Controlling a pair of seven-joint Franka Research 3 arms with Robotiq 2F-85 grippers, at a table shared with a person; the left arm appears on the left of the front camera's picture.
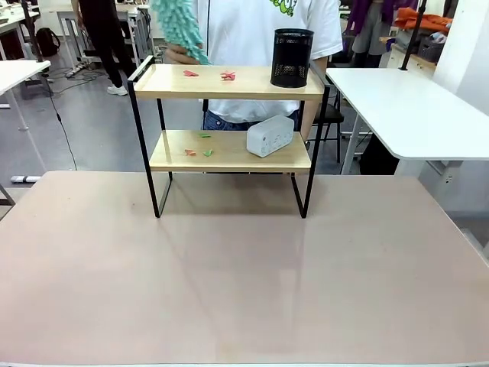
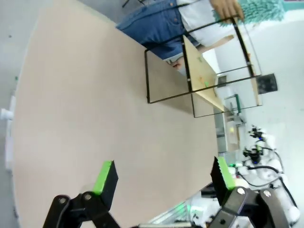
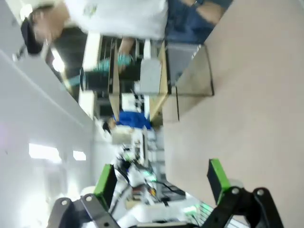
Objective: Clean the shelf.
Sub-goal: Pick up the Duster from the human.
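**Front view: shelf at the table's far edge, both grippers wide and well back**

The shelf (image 1: 229,92) stands on the table (image 1: 229,290) at the middle of its far edge, a touch toward the robot's left. Its long axis runs along that edge, so its open front faces the robot.

The top board (image 1: 244,90) carries red paper scraps (image 1: 191,73) near its left end and a black mesh pen cup (image 1: 293,58) at its right end. On the lower board (image 1: 229,159), green and red scraps sit left of middle and a white box (image 1: 270,136) lies tilted toward the right end.

Behind the shelf's far left corner, a person's hand (image 1: 177,53) holds a teal duster (image 1: 177,27) just above the top board.

In the left wrist view the left gripper (image 2: 164,173) has its jaws spread wide and empty, the shelf (image 2: 199,71) well apart ahead of it. The right gripper (image 3: 160,176) is likewise wide and empty, with the shelf (image 3: 161,71) far ahead.

Both arms look about equally distant. The person's hand is much the nearest, and the scraps lie toward the left arm's side.
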